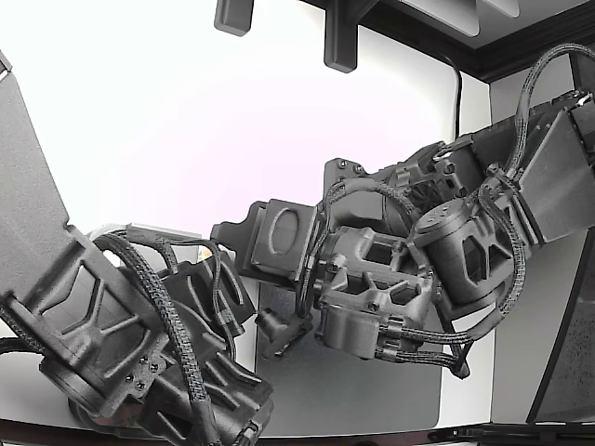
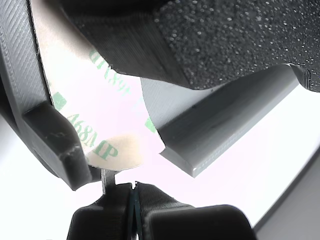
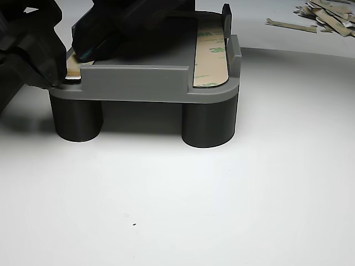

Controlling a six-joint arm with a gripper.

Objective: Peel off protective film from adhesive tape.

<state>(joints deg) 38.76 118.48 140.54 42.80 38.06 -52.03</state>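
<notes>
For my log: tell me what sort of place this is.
Probably a lab or workshop test bench: a plain white table, a grey printed fixture holding adhesive tape strips, a pile of peeled film scraps, and two black robot arms.

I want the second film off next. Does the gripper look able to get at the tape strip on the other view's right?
Probably yes: that tape strip lies uncovered on the gray fixture, nothing over it; the gripper works at the opposite end.

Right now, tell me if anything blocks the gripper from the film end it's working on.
Nothing visible does. In the wrist view the gripper sits right at the rounded end of the film, between the gray fixture walls. Whether it touches is unclear.
</notes>
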